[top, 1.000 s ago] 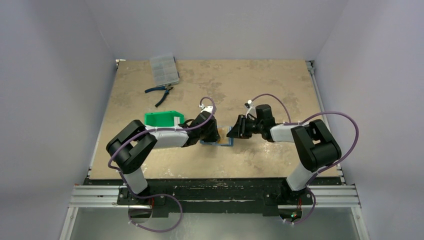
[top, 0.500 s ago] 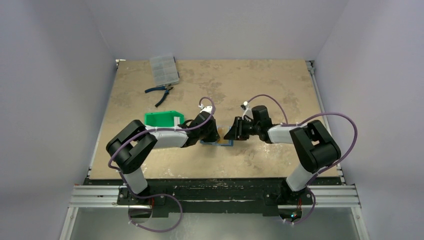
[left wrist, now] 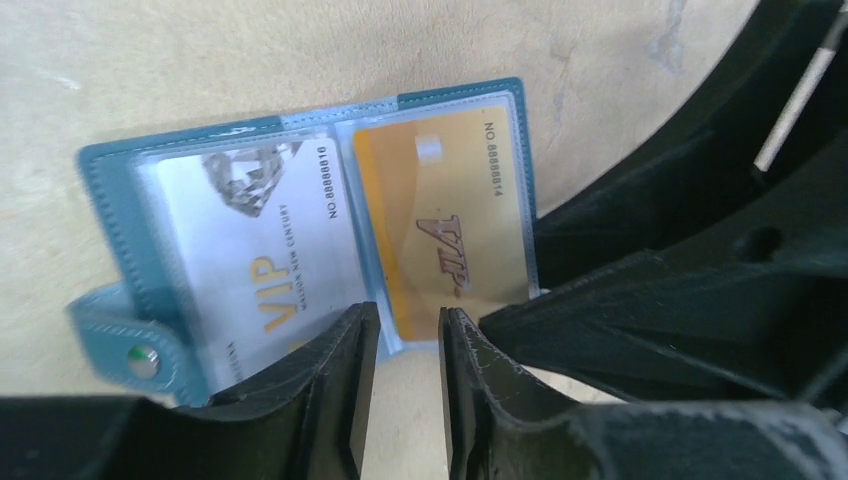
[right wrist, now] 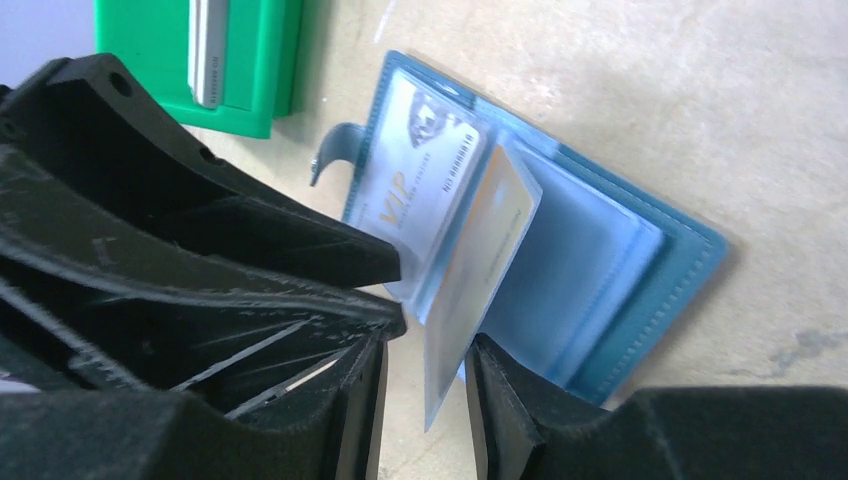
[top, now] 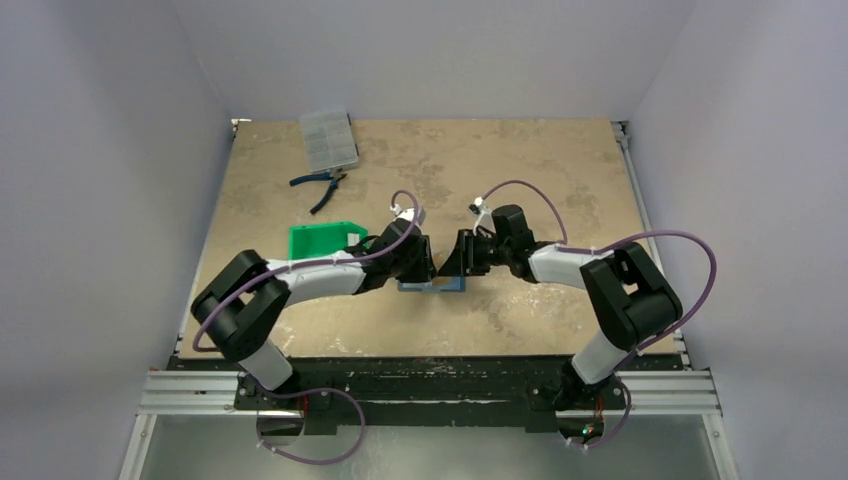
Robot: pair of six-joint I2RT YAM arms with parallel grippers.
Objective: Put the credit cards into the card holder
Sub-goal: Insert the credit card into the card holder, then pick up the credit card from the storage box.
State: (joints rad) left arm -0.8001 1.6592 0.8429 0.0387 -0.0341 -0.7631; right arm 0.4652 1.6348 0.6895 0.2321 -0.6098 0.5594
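Teal wallet [left wrist: 110, 240] lying open on the table [top: 520, 170] between both arms, just right of the green tray [right wrist: 250, 60]; silver card [left wrist: 255, 250] and gold card [left wrist: 440, 220] sleeved inside; more cards [right wrist: 205, 50] upright in the tray. Left gripper [left wrist: 400, 385] parted a little at the wallet's near edge, gripping nothing. Right gripper [right wrist: 425, 400] straddling a raised sleeve [right wrist: 470, 290]; cannot tell whether pinched.

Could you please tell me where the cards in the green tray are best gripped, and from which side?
Take one of the cards by its exposed edge, pinching across its flat faces and coming in from the open top of the green tray. They seem to stand on edge, packed together, so probably only that thin edge is free.
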